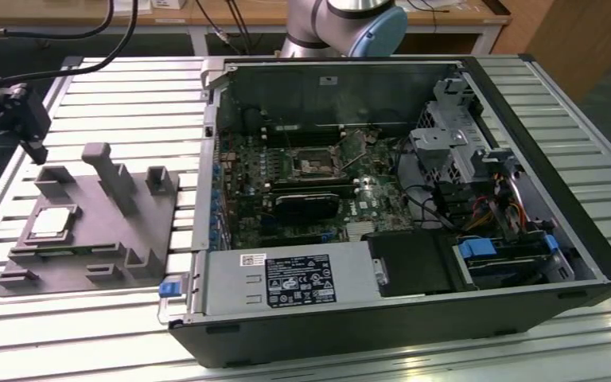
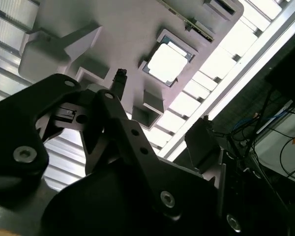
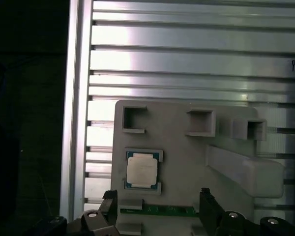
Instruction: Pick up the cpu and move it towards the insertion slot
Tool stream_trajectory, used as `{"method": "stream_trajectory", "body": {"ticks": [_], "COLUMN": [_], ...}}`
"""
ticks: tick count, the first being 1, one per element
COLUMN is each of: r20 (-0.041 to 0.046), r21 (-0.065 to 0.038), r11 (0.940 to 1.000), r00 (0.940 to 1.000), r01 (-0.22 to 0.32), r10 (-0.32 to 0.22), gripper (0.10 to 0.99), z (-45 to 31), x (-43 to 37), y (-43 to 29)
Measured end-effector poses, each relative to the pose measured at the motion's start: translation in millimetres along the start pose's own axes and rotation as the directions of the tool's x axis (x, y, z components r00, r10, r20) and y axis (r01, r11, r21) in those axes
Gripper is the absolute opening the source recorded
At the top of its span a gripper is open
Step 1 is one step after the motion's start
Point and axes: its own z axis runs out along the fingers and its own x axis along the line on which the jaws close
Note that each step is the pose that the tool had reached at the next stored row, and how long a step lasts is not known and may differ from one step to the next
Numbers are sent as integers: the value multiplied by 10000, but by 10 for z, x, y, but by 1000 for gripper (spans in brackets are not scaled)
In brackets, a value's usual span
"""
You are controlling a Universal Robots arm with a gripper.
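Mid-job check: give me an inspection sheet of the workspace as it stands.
Surface: slatted metal table, holding grey block and open computer case.
Job's things: cpu seated in the block, ungripped; insertion slot on the case's board.
Clutter: green strip lying on the block.
Tool: tool open, near the block, not touching the cpu.
Cables: black cable at the exterior view's left; wires inside the case.
Surroundings: wooden bench behind.
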Motion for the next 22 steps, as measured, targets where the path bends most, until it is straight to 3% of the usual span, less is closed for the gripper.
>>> {"method": "stream_trajectory", "body": {"ticks": [1,2,22], "r20": [1,0,1], "r21": [-1,0,0], "r11": [10000,10000,10000], "r00": [10000,10000,10000], "r01": [0,0,-1], "r10": [0,0,1], "gripper": [718,780,780], "z": [6,12,156], "x": [0,0,3], "y": [0,0,-6]}}
